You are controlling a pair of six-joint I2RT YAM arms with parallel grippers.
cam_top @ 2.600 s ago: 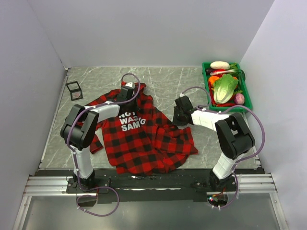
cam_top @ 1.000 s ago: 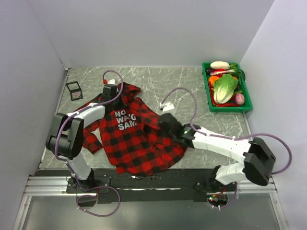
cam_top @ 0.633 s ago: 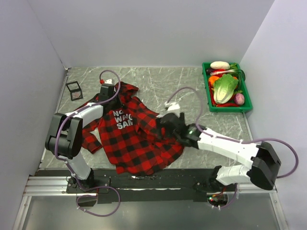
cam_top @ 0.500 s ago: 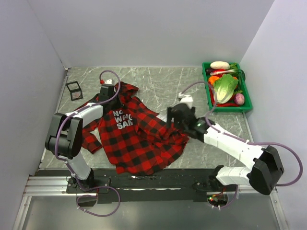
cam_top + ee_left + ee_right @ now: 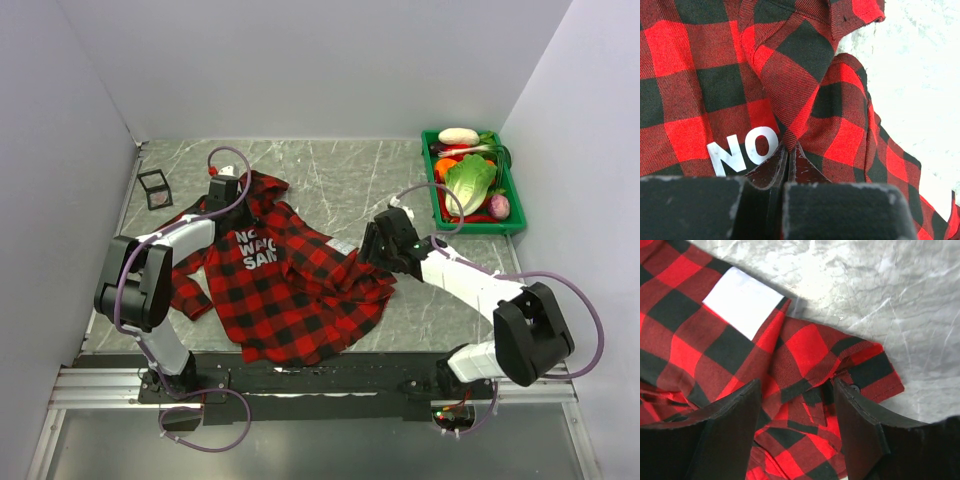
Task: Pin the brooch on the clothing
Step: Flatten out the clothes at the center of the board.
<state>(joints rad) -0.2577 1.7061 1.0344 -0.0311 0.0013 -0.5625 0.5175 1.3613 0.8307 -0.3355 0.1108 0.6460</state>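
The clothing (image 5: 285,285), a red-and-black plaid shirt with white letters, lies crumpled on the grey table. My left gripper (image 5: 232,208) is at its collar end. In the left wrist view the jaws (image 5: 788,148) are shut on a raised fold of plaid beside the letters "NO" (image 5: 742,150). My right gripper (image 5: 370,252) hovers over the shirt's right edge. In the right wrist view it (image 5: 797,407) stands open above a sleeve cuff (image 5: 865,372) with a dark button, with nothing between its fingers. The brooch is out of view.
A green crate (image 5: 472,226) of vegetables stands at the back right. A small open black case sits at the back left. A white rectangular patch (image 5: 742,300) shows on the shirt. Walls close in the table on three sides.
My right gripper has opened, let go of the shirt's edge, and drawn back to the right. The left gripper holds its fold in place.
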